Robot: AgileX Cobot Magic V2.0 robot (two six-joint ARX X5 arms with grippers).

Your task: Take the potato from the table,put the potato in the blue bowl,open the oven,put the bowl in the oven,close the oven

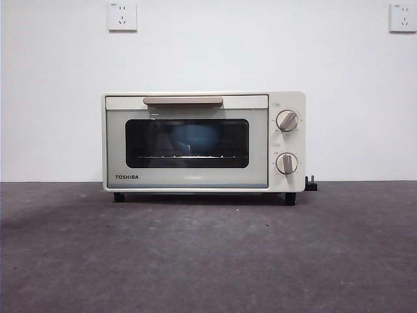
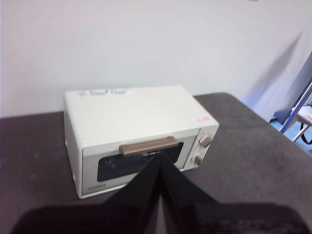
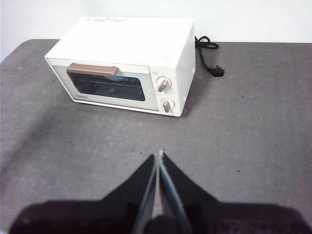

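Observation:
The cream-white TOSHIBA oven (image 1: 203, 141) stands on the dark grey table (image 1: 208, 254) with its door closed. Through the dark glass a blue bowl (image 1: 190, 138) shows dimly on the rack inside. The potato is hidden. My left gripper (image 2: 161, 158) hovers in front of the oven (image 2: 139, 134), higher than its beige handle (image 2: 148, 146), jaws pressed together with nothing in them. My right gripper (image 3: 159, 157) hangs back over bare table, well short of the oven (image 3: 124, 63), and is shut and empty too. Neither gripper appears in the front view.
A black power cord and plug (image 3: 209, 53) lie on the table beside the oven's knob side. Two wall sockets (image 1: 122, 16) sit high on the white wall behind. A metal frame (image 2: 300, 114) stands past the table edge.

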